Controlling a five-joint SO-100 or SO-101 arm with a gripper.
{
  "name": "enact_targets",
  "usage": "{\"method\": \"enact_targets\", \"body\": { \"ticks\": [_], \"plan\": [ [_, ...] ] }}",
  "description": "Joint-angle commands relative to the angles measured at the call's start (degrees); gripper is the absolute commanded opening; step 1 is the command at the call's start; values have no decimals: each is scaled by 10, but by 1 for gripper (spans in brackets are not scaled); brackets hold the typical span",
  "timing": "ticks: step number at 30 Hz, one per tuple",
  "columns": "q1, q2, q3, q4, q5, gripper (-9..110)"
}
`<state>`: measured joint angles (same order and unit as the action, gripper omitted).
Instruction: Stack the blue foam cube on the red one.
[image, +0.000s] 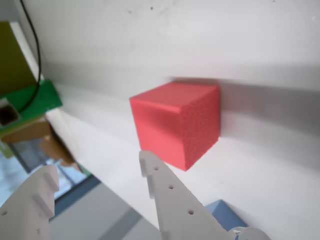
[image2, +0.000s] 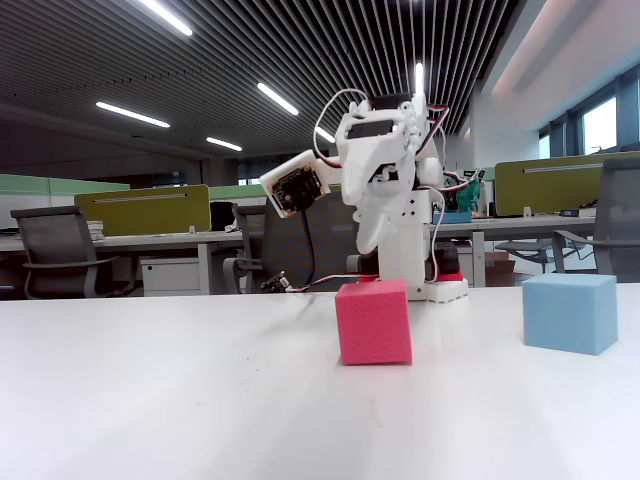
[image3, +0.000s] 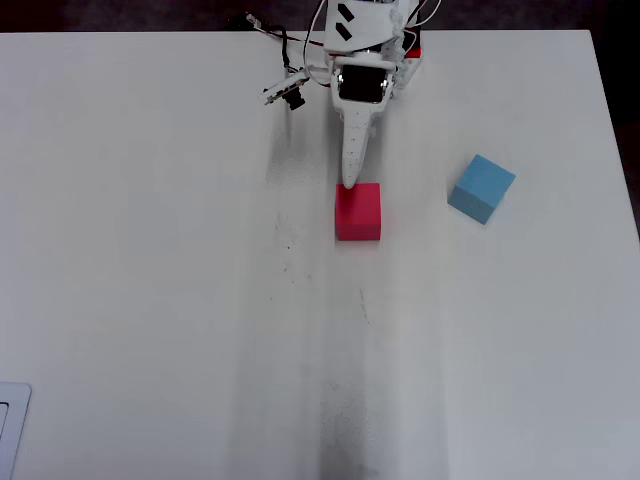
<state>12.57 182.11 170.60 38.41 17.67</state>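
The red foam cube (image3: 358, 212) sits on the white table in front of the arm's base; it also shows in the fixed view (image2: 373, 322) and fills the middle of the wrist view (image: 175, 120). The blue foam cube (image3: 482, 188) sits alone to the right of it in the overhead view, and at the right in the fixed view (image2: 568, 312). My gripper (image3: 349, 180) hangs above the table just on the base side of the red cube, not touching it. In the wrist view the gripper (image: 99, 165) is open and empty, jaws apart.
The arm's base (image3: 375, 45) stands at the table's far edge, with a loose cable and small module (image3: 285, 92) to its left. A white object (image3: 12, 412) lies at the lower left table edge. Office desks and chairs stand behind the table.
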Motion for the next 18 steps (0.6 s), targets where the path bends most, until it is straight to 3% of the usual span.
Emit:
{"method": "enact_targets", "body": {
  "ticks": [1,6,14,18],
  "plan": [
    [-4,4,-4,-8,0,22],
    [-5,4,-5,-3,0,25],
    [-7,4,-9,5,0,22],
    [-30,0,-40,76,-4,26]
  ]
}}
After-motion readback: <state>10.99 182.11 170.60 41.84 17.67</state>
